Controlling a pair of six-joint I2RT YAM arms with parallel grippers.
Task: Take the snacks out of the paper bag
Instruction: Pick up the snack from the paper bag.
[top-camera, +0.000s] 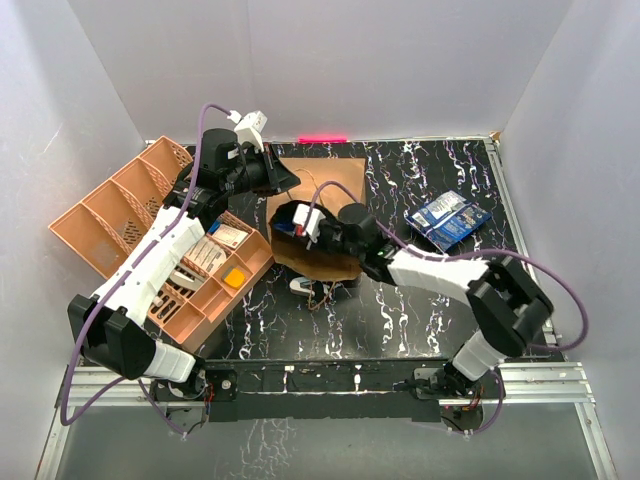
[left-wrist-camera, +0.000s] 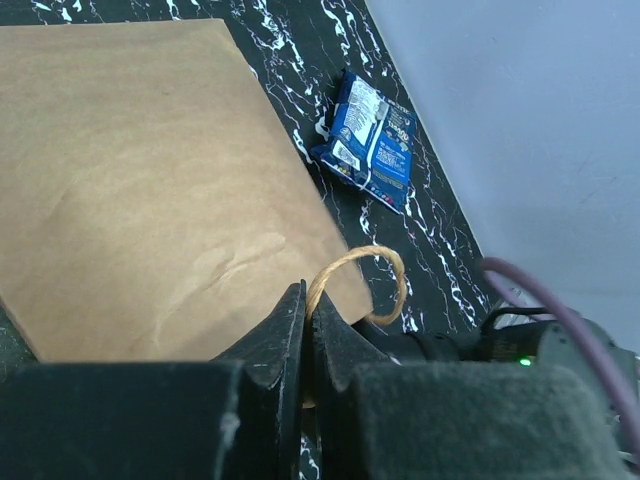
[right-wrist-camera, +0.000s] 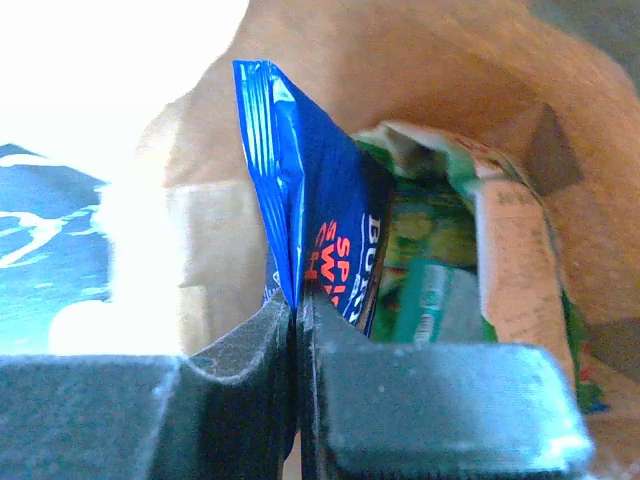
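The brown paper bag (top-camera: 325, 215) lies on the black marbled table, its mouth toward the near side. My left gripper (left-wrist-camera: 309, 300) is shut on one twisted loop handle (left-wrist-camera: 385, 262) of the bag (left-wrist-camera: 140, 170). My right gripper (right-wrist-camera: 297, 300) is inside the bag's mouth (right-wrist-camera: 420, 60), shut on the edge of a dark blue Burts packet (right-wrist-camera: 310, 220). A green packet (right-wrist-camera: 450, 250) sits beside it in the bag. Another dark blue packet (top-camera: 447, 219) lies on the table to the right; it also shows in the left wrist view (left-wrist-camera: 368, 140).
An orange divided tray (top-camera: 210, 275) with small items stands left of the bag, and a second, tilted orange tray (top-camera: 115, 205) behind it. A small white item (top-camera: 303, 285) lies near the bag's mouth. White walls enclose the table.
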